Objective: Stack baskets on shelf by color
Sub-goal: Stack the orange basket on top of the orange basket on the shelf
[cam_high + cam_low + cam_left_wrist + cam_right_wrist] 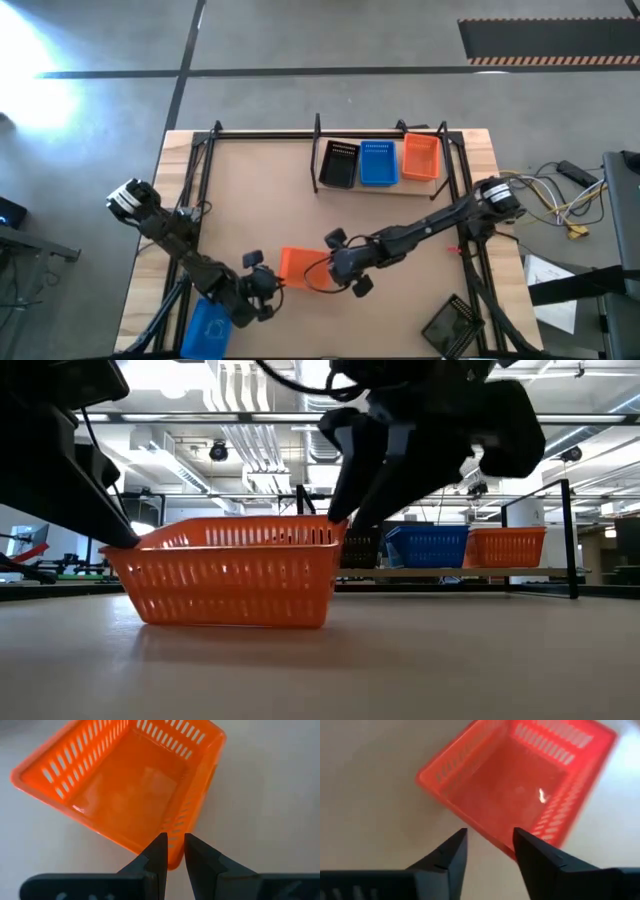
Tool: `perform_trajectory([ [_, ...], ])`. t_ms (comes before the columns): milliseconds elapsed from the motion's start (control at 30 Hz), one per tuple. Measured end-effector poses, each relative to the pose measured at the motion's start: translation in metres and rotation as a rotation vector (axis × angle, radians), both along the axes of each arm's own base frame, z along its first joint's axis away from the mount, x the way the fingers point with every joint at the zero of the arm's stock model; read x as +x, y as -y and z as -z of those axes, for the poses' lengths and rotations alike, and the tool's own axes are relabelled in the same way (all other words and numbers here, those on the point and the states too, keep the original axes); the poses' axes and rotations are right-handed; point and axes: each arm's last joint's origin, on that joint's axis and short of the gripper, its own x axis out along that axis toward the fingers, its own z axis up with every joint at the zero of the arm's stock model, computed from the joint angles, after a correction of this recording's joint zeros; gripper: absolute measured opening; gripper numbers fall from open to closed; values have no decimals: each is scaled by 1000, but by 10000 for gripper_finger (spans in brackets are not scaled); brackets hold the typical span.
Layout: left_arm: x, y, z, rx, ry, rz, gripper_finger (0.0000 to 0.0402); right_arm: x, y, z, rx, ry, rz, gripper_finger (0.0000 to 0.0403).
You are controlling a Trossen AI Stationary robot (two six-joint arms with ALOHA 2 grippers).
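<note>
An orange basket [298,265] stands flat on the table near its near edge, between both grippers. My left gripper [268,282] is at its left end, shut on a corner. My right gripper [335,262] is open at its right end. In the right wrist view its fingers [451,851] stand on either side of the basket's end wall [487,834], and no touch shows. On the shelf [385,190] at the far side sit a black basket [338,165], a blue basket [377,163] and an orange basket [421,158]. My left gripper [175,847] pinches the orange basket's corner rim [175,857] between its two fingers. It comes slanting down from the table's near left. The basket stays upright with its bottom [235,622] on the table.
A loose blue basket [208,325] lies at the near edge under my left arm, and a black basket [455,325] sits at the near right corner. Black arm frames [205,150] stand along both table sides. Bare tabletop lies between the orange basket and the shelf.
</note>
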Motion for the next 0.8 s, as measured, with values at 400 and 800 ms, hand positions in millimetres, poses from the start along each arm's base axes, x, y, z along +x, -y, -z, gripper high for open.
perform_trajectory([
  [400,4,-9,-4,131,50,-38,49,30,-14,22,-164,-155,-118,195],
  [800,-7,-19,-51,199,233,-95,49,18,-44,12,-95,-208,74,12],
])
